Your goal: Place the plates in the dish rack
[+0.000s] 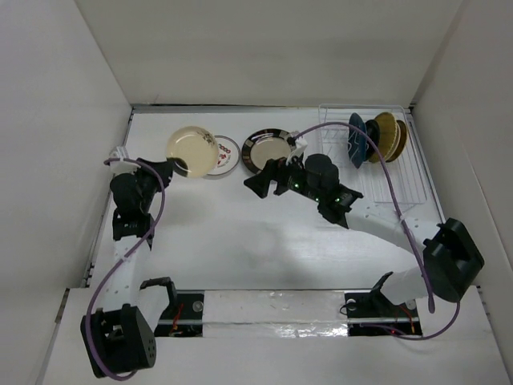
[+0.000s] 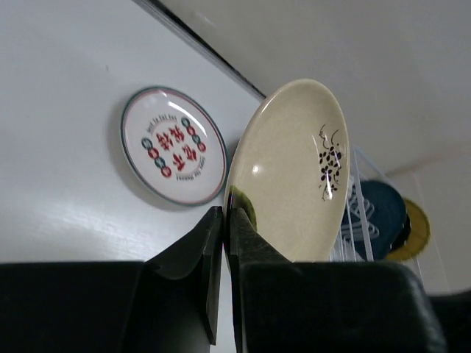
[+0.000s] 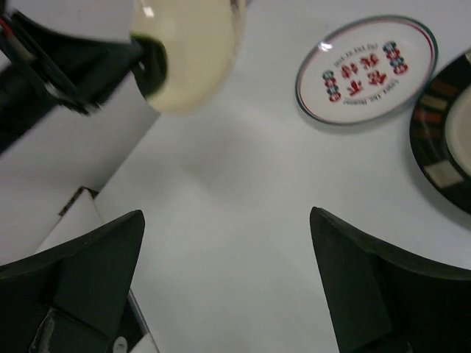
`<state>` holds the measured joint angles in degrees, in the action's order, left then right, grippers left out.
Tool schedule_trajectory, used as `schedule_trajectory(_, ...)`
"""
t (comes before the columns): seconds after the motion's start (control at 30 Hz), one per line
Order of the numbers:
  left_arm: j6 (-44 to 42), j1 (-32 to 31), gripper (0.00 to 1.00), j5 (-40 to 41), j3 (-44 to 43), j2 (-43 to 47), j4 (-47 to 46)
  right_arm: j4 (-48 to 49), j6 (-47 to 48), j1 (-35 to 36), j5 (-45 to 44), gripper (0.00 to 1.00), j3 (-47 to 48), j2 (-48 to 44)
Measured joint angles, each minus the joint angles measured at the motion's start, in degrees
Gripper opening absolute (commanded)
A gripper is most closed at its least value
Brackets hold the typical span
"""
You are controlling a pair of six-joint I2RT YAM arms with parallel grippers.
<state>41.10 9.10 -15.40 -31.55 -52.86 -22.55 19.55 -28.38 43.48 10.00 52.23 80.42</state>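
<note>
One cream plate point(image 2: 283, 184); motif point(image 2: 329, 158) clear in left-wrist only.

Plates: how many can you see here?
6. One cream, held in the left jaws; a red-marked one and a black-rimmed one flat on the table; blue, dark and yellow ones standing in the rack. More may hide behind those.

The left arm point(image 1: 127, 255) and right arm point(image 1: 390, 233) are showing white tube links between bulky matte black joint housings. A thin purple left cable point(image 1: 163, 200) is looping along one arm, a matching purple right cable point(image 1: 391, 192) along the other. The left gripper point(image 2: 227, 212) and right gripper point(image 3: 227, 213) are wearing plain black, wedge-shaped fingers point(image 3: 92, 272) with flat inner faces.
</note>
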Motion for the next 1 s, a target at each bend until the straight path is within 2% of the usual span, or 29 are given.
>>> schedule_trajectory(0.2, -2.1, -0.7, 0.0, -10.6, 4.6, 8.4, 5.7, 0.5, 0.1, -3.4, 3.0, 1.0, 10.1, 5.3)
schedule_trajectory(0.43, -4.6, -5.7, 0.0, -17.7, 4.9, 11.6, 6.1, -1.0, -0.1, -5.5, 13.0, 0.97, 19.9, 17.5)
schedule_trajectory(0.5, -5.0, -6.1, 0.0, -18.9, 4.9, 11.4, 6.0, -1.1, -0.7, -5.5, 16.0, 0.87, 20.5, 19.6)
schedule_trajectory(0.53, -5.2, -6.5, 0.0, -19.5, 4.9, 11.3, 6.0, -1.1, -1.3, -5.5, 17.3, 0.68, 20.5, 20.4)
schedule_trajectory(0.63, -6.1, -7.0, 0.0, -20.2, 4.9, 10.6, 6.1, -1.1, -2.6, -5.1, 20.3, 0.38, 20.5, 21.4)
schedule_trajectory(0.67, -6.3, -7.1, 0.0, -20.3, 4.9, 10.3, 6.3, -1.0, -3.0, -5.1, 21.3, 0.21, 20.5, 21.4)
schedule_trajectory(0.73, -7.1, -7.3, 0.0, -19.9, 4.9, 9.9, 6.7, -0.3, -3.6, -5.0, 23.0, 0.07, 20.5, 21.3)
schedule_trajectory(0.77, -7.2, -7.1, 0.04, -19.8, 4.9, 9.6, 7.2, 0.3, -4.0, -5.2, 23.8, 0.0, 20.5, 21.2)
schedule_trajectory(0.8, -7.5, -7.3, 0.18, -19.6, 4.8, 9.4, 6.9, 0.5, -4.3, -5.3, 24.4, 0.0, 20.5, 21.0)
schedule_trajectory(0.87, -7.3, -7.7, 0.3, -20.2, 4.4, 9.0, 6.7, 0.7, -4.6, -5.7, 25.3, 0.0, 20.3, 20.9)
schedule_trajectory(0.9, -7.2, -8.0, 0.39, -20.5, 4.0, 8.8, 6.5, 0.9, -4.8, -6.0, 25.7, 0.0, 20.1, 20.9)
schedule_trajectory(1.0, -7.4, -8.4, 0.54, -20.7, 2.1, 8.4, 6.1, 1.0, -5.1, -7.3, 26.0, 0.0, 19.0, 20.1)
